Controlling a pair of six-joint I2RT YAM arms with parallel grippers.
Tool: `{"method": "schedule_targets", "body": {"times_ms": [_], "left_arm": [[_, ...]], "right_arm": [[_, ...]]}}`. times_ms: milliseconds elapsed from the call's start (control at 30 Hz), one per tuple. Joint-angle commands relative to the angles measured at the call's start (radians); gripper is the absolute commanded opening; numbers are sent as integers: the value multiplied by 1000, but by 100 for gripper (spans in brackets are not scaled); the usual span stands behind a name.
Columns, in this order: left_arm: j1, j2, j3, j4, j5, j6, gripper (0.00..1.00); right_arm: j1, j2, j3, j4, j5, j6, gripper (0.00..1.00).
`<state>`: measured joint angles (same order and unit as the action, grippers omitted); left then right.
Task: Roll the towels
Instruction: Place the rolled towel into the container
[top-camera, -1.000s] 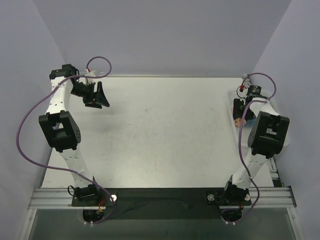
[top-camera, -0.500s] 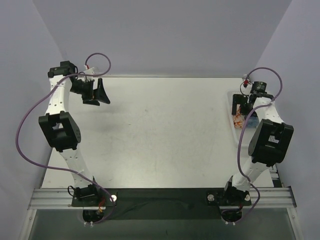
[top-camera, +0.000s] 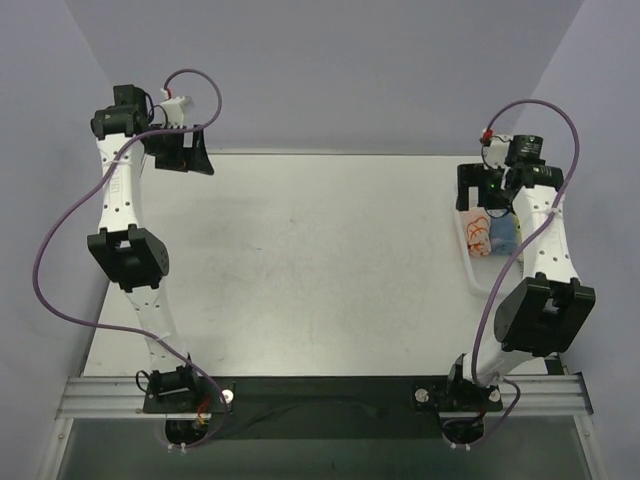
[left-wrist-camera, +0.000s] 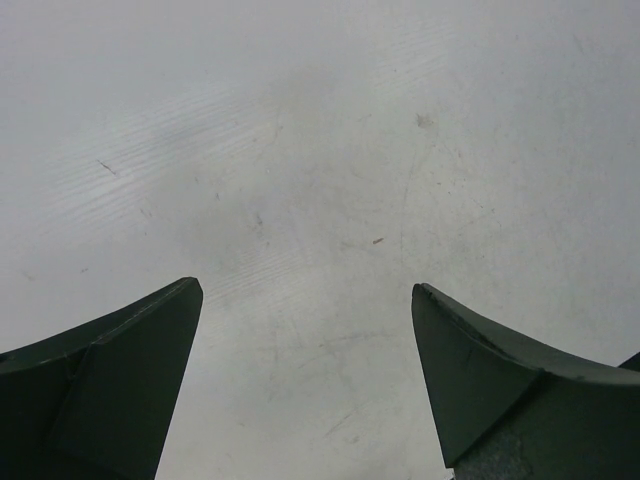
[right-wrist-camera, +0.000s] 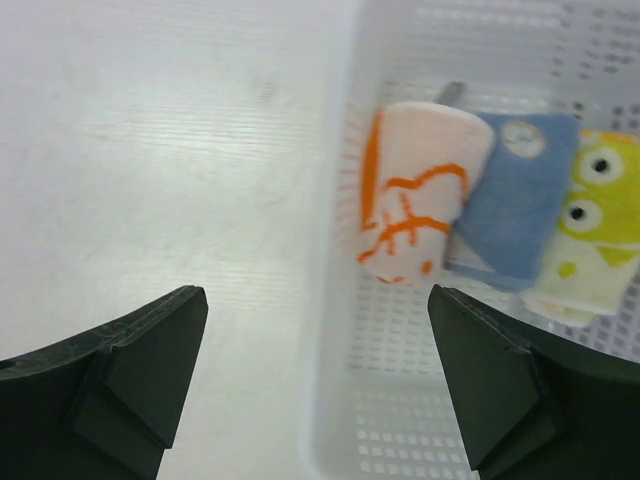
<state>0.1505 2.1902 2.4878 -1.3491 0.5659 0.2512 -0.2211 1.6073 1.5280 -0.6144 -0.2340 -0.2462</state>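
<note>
Three rolled towels lie side by side in the white mesh basket (right-wrist-camera: 335, 340) at the table's right edge. They are a white towel with orange outlines (right-wrist-camera: 415, 190), a blue towel (right-wrist-camera: 515, 195) and a yellow-green towel with eyes (right-wrist-camera: 590, 225). From above, the orange-patterned towel (top-camera: 478, 232) and the blue towel (top-camera: 503, 236) show in the basket (top-camera: 472, 262). My right gripper (right-wrist-camera: 315, 300) (top-camera: 478, 198) hangs open over the basket's left wall, holding nothing. My left gripper (left-wrist-camera: 305, 290) (top-camera: 190, 155) is open over bare table at the far left corner.
The white tabletop (top-camera: 320, 260) shows faint scuffs. Purple-grey walls close in the back and both sides. Purple cables loop from both arms. The arm bases sit on a metal rail (top-camera: 320, 392) at the near edge.
The right gripper opened wide and lifted up out of the basket, leaving the orange-patterned towel inside. The left gripper opened fully and swung up toward the far left corner.
</note>
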Motion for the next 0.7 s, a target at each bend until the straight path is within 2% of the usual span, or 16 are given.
{"method": "schedule_targets", "body": {"times_ms": [0,33,133,167,267,300,400,533,667], "left_arm": [[-31,-18,40,16,-87,-6,97],[-43,-52,17,28,-101,-7,97],[-66,-168,-188,117,-145,11,97],[-72,-203,-313,175,-153,14,97],[-117,-345,-522,281,-195,31,97],[-130,-377,-655,301,-214,34,97],[-190,-483,-850,352,-270,36,97],[-200,-563,-986,370,-247,30,97],[-200,-584,-1008,390,-236,11,97]], "right_arm": [[100,-40,50,-149,-129,24,100],[145,-40,55,-154,-149,44,100],[268,-33,28,-147,-142,84,100],[293,-35,-17,-140,-124,91,100],[376,-46,-101,-101,-158,116,100],[400,-59,-162,-85,-169,122,100],[471,-81,-276,-13,-160,133,100],[509,-92,-325,44,-165,162,100],[508,-84,-313,45,-150,148,100]]}}
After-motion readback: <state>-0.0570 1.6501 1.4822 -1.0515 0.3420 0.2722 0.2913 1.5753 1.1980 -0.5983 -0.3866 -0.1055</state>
